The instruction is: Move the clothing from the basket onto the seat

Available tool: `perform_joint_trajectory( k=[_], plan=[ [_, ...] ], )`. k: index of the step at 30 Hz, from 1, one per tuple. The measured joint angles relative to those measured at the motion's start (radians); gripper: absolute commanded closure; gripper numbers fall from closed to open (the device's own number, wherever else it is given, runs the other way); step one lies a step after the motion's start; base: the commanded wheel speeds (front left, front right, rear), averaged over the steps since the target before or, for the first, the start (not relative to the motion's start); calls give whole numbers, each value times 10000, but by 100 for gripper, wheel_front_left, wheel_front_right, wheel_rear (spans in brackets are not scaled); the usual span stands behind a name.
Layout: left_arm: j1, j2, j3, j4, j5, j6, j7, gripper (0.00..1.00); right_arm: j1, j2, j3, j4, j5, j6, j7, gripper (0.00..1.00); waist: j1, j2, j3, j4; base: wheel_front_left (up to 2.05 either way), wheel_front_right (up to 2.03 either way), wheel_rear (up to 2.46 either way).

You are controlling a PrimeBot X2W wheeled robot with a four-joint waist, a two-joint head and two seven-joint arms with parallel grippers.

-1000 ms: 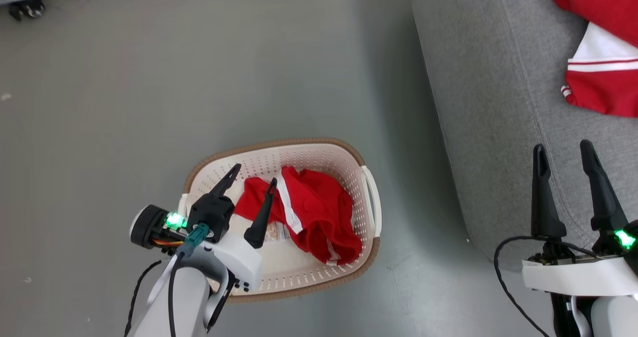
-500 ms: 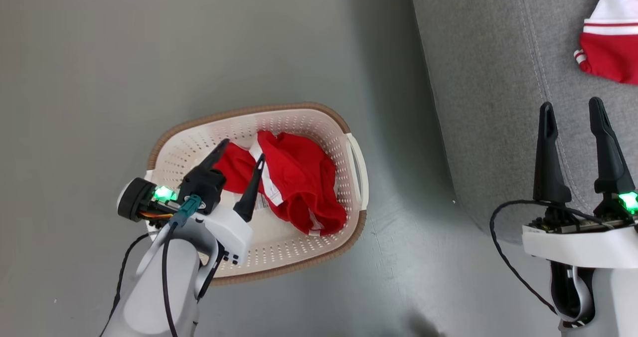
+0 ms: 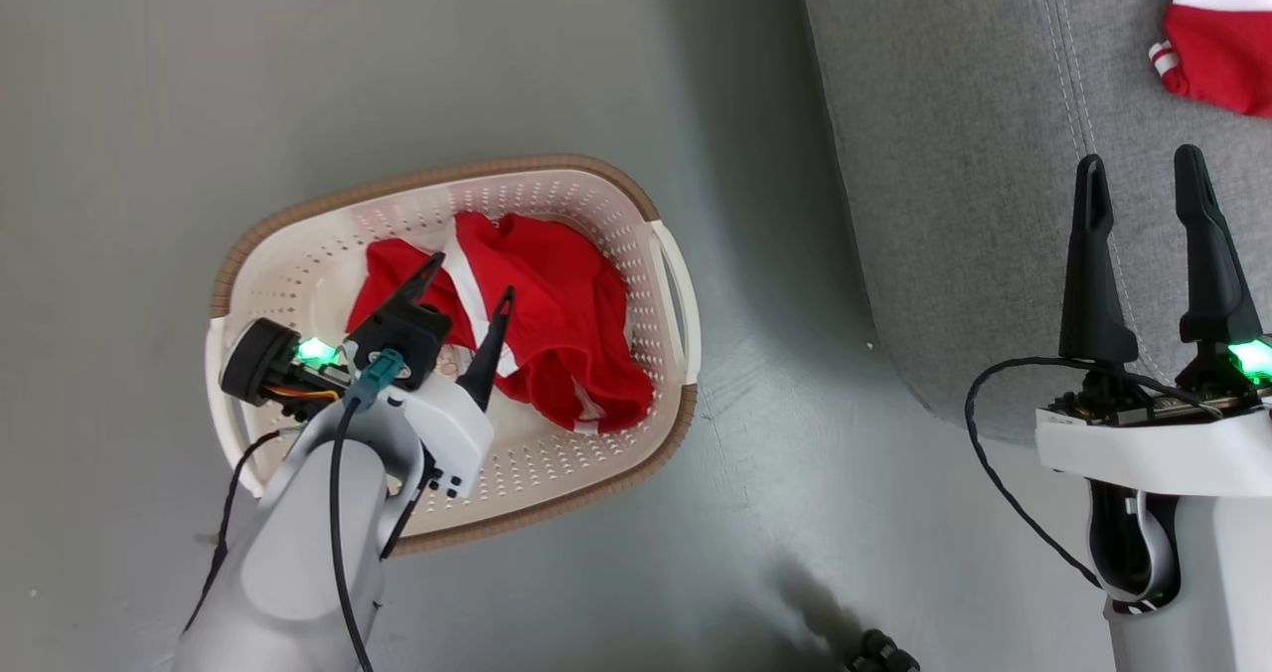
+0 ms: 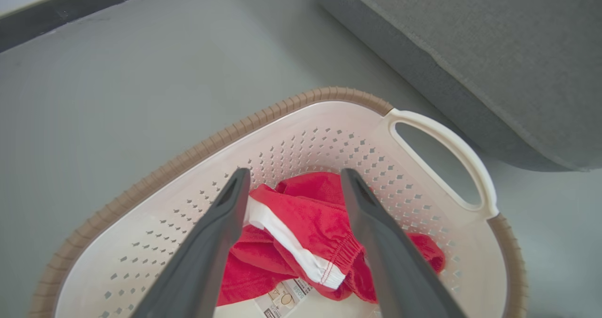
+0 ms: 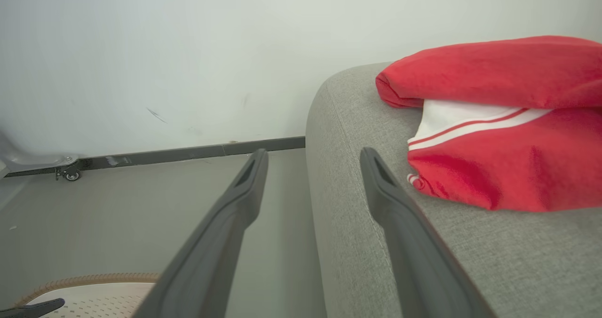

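1 red garment (image 3: 556, 324) lies crumpled inside the basket (image 3: 437, 173), partly covering a barcode sticker (image 4: 282, 299). The left gripper (image 3: 473, 274) hangs over it, fingers apart (nothing held). The right gripper (image 3: 1140, 155), also spread and empty, is over the seat (image 3: 944, 155). A 2nd red garment (image 3: 1217, 56) lies far right on the seat. Bare floor (image 3: 298, 56) separates basket and seat.

We see a soft bright red garment (image 3: 556, 304) with a white stripe, in an oval cream-white perforated plastic basket (image 3: 556, 200) rimmed in woven-look brown. At far right, a red-and-white garment (image 3: 1227, 61), its white band crossed by thin red stripes, lies on a grey woven fabric seat (image 3: 944, 205). The smooth floor (image 3: 298, 76) is dull grey-green.
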Motion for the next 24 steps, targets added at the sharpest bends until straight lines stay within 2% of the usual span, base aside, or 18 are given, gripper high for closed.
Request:
perform_joint_trajectory(
  k=[24],
  plan=[
    [-906, 558, 537, 1810, -211, 71, 800, 0, -991, 0, 259, 46, 510, 0, 0, 0, 0, 0, 1210, -814, 0, 0, 0]
  ],
)
